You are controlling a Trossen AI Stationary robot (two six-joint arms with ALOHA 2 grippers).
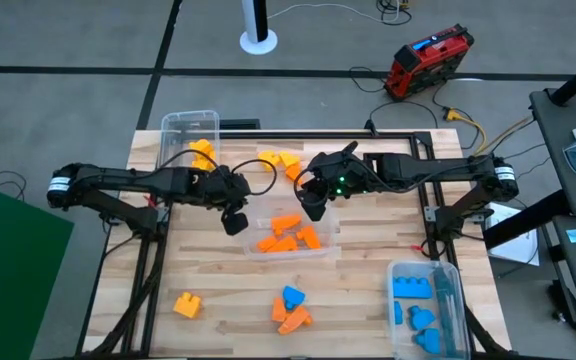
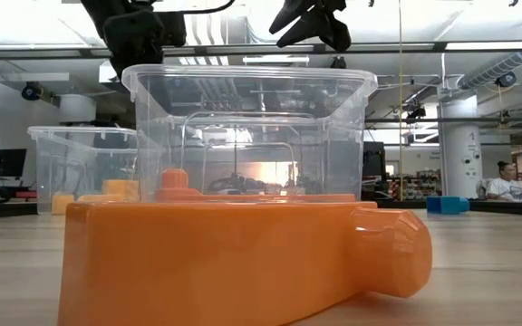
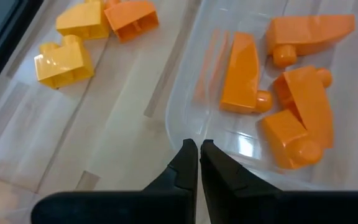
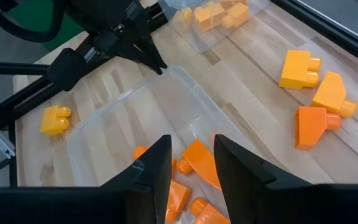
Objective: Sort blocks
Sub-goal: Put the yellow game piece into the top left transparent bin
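While both arms hang over the middle clear bin [image 1: 323,243], nothing is being carried: left gripper [image 3: 199,163] has fingers pressed together at the bin's left rim, right gripper [image 4: 191,163] is spread, empty, above the orange blocks [image 1: 288,235] inside. Looks like between picks. Loose blocks remain: yellow block [image 1: 187,304] near-left, one blue and two orange blocks [image 1: 290,308] near-centre, cluster [image 1: 280,162] far side. Next: pick one, match colour to bin.
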